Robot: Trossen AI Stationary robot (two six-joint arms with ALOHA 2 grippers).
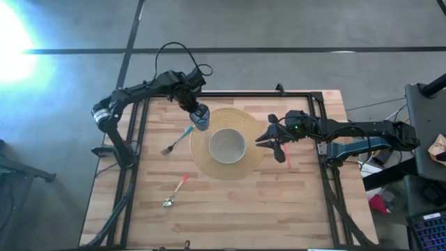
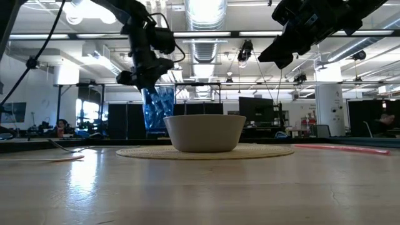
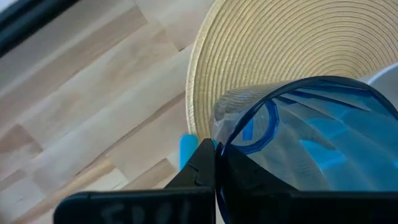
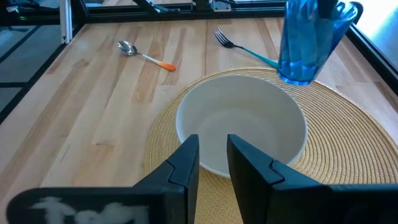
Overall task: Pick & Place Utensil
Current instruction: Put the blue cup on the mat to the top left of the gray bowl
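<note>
Left fingers point(image 1: 198, 113) clench the blue cup point(image 1: 201, 120), its rim in plain view; right fingers point(image 4: 213, 163) hover released.

Ceiling strip lights point(image 2: 206, 12) flood the room, and from bench height the arms read as dark silhouettes against them. A white flare burns out the floor point(image 1: 14, 35) at the overhead camera's upper left corner. The bench point(image 2: 200, 187) shows a soft sheen near the low lens, and its near edge is blurred. The blue cup point(image 3: 311, 143) sits too close to the left wrist camera and smears.
</note>
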